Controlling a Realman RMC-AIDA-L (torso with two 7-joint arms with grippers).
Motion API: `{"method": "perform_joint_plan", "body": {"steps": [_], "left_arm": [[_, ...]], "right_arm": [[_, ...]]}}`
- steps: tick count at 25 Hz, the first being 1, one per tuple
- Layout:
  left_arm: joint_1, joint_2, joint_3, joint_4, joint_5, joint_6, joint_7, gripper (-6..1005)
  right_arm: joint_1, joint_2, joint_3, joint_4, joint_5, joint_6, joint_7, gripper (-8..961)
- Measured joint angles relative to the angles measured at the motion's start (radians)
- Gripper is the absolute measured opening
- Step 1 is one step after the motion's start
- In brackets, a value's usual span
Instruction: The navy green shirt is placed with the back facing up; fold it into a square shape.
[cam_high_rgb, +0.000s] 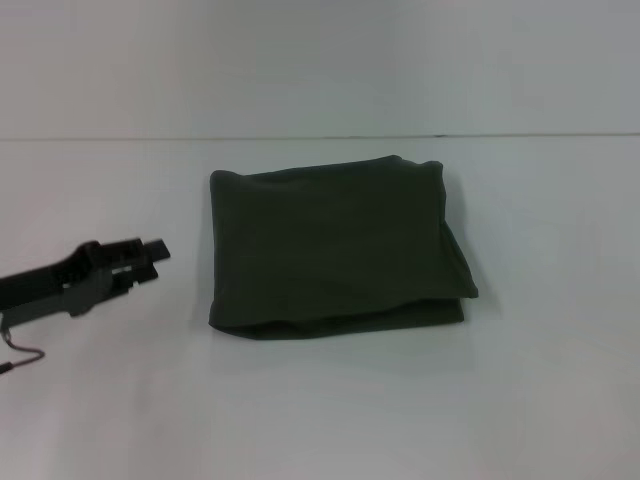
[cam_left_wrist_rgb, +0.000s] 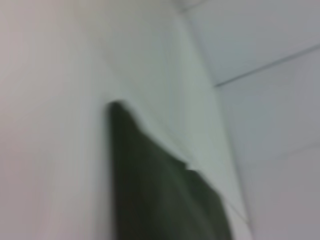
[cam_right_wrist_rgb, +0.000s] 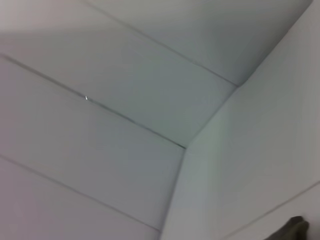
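The navy green shirt (cam_high_rgb: 335, 248) lies on the white table (cam_high_rgb: 330, 400) as a folded, roughly square bundle, its plain dark olive side up and layered edges showing along the near and right sides. My left gripper (cam_high_rgb: 152, 255) hovers to the left of the shirt, apart from it, holding nothing. In the left wrist view the shirt (cam_left_wrist_rgb: 160, 190) shows as a dark wedge on the table. A small dark corner of the shirt (cam_right_wrist_rgb: 295, 229) shows at the edge of the right wrist view. My right gripper is out of view.
The white table ends at a pale wall (cam_high_rgb: 320, 60) behind the shirt. A thin cable loop (cam_high_rgb: 25, 357) hangs under my left arm.
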Motion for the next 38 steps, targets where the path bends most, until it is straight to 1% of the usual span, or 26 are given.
{"method": "perform_joint_plan", "body": {"steps": [1,3,5,6,8,10,11,13,15,17,19,21,22,23,24,26,28,31,33,38], "left_arm": [[-0.003,0.006,-0.029,-0.001,-0.003,0.043,0.055,273],[-0.012,0.013,-0.054,-0.001,-0.003,0.113,0.14,426],[-0.03,0.03,-0.052,0.004,0.015,0.191,0.243,521],[-0.03,0.03,-0.052,0.004,0.015,0.191,0.243,568],[-0.045,0.043,-0.044,0.015,0.043,0.23,0.311,663],[-0.067,0.052,-0.035,0.036,0.074,0.258,0.373,703],[-0.081,0.055,-0.026,0.056,0.093,0.262,0.4,723],[-0.108,0.059,-0.008,0.089,0.131,0.258,0.441,763],[-0.138,0.062,0.01,0.114,0.169,0.247,0.469,803],[-0.171,0.063,0.029,0.131,0.211,0.238,0.507,843],[-0.191,0.058,0.043,0.145,0.234,0.231,0.532,883],[-0.199,0.043,0.058,0.16,0.253,0.221,0.564,904],[-0.197,0.026,0.061,0.169,0.257,0.201,0.592,915],[-0.197,0.026,0.061,0.169,0.257,0.201,0.592,925],[-0.195,0.019,0.061,0.174,0.257,0.192,0.603,936],[-0.195,0.004,0.066,0.18,0.257,0.186,0.616,936],[-0.201,-0.001,0.106,0.181,0.258,0.186,0.608,936],[-0.206,-0.001,0.138,0.182,0.259,0.186,0.586,937],[-0.208,-0.002,0.142,0.183,0.259,0.19,0.577,937],[-0.222,-0.014,0.145,0.183,0.258,0.197,0.574,937]], "right_arm": [[0.002,-0.001,-0.002,-0.005,-0.013,0.0,-0.019,947],[0.006,-0.001,-0.006,-0.023,-0.05,0.0,-0.037,947],[0.013,-0.003,-0.023,-0.054,-0.108,0.002,-0.066,947],[0.018,-0.005,-0.035,-0.073,-0.141,0.002,-0.092,947],[0.026,-0.008,-0.062,-0.117,-0.187,-0.001,-0.149,947],[0.035,-0.005,-0.12,-0.197,-0.229,-0.018,-0.237,947],[0.041,0.002,-0.159,-0.241,-0.246,-0.026,-0.28,947],[0.057,0.027,-0.242,-0.308,-0.268,-0.035,-0.338,947],[0.087,0.058,-0.316,-0.343,-0.286,-0.024,-0.368,947],[0.118,0.086,-0.345,-0.345,-0.312,-0.007,-0.38,947],[0.143,0.122,-0.352,-0.342,-0.337,0.0,-0.401,947],[0.149,0.156,-0.362,-0.351,-0.355,0.0,-0.434,946],[0.149,0.169,-0.369,-0.357,-0.365,0.001,-0.45,946],[0.147,0.183,-0.38,-0.367,-0.379,0.005,-0.465,946],[0.146,0.191,-0.391,-0.373,-0.393,0.013,-0.478,946],[0.146,0.197,-0.408,-0.376,-0.405,0.028,-0.487,946],[0.15,0.198,-0.416,-0.37,-0.404,0.035,-0.494,946],[0.148,0.2,-0.416,-0.367,-0.377,0.048,-0.511,946],[0.142,0.202,-0.41,-0.365,-0.351,0.057,-0.534,946],[0.139,0.202,-0.41,-0.354,-0.308,0.063,-0.58,946]]}}
